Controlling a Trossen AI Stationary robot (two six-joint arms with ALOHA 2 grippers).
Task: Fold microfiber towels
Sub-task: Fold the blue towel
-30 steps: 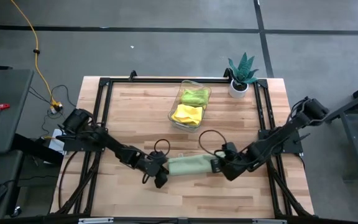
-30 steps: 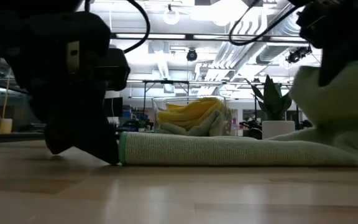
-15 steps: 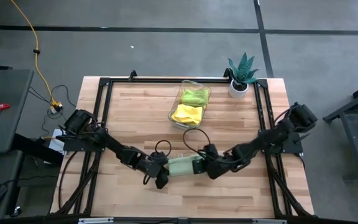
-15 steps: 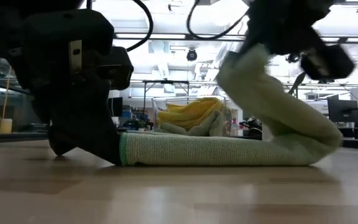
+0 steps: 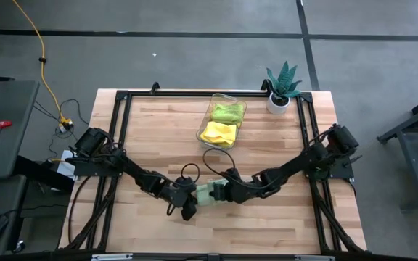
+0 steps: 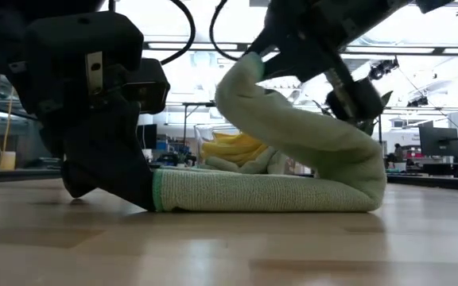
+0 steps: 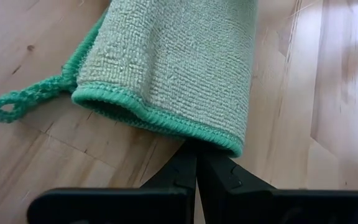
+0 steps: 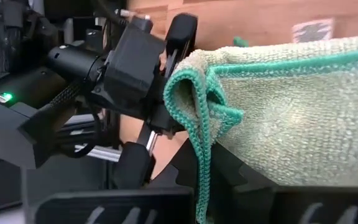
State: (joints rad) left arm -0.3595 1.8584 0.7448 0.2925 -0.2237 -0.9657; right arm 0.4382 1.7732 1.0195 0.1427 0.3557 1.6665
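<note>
We held the left gripper [image 5: 188,202] low at the table, fingers pinched on the towel [image 5: 210,194]. Our right gripper [image 5: 220,191] hung just beside it, clamped on the towel's raised edge, arm stretched across.

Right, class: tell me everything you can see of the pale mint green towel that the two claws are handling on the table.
The pale mint green towel is a soft, looped microfiber cloth with a darker green stitched hem and a small corner loop. It lies near the front middle of the wooden table, part folded: its lower layer rests flat, while the right claw, shut on one end, carries that end up and over in a curve. The left claw, shut, pins the other end down against the table.
</note>
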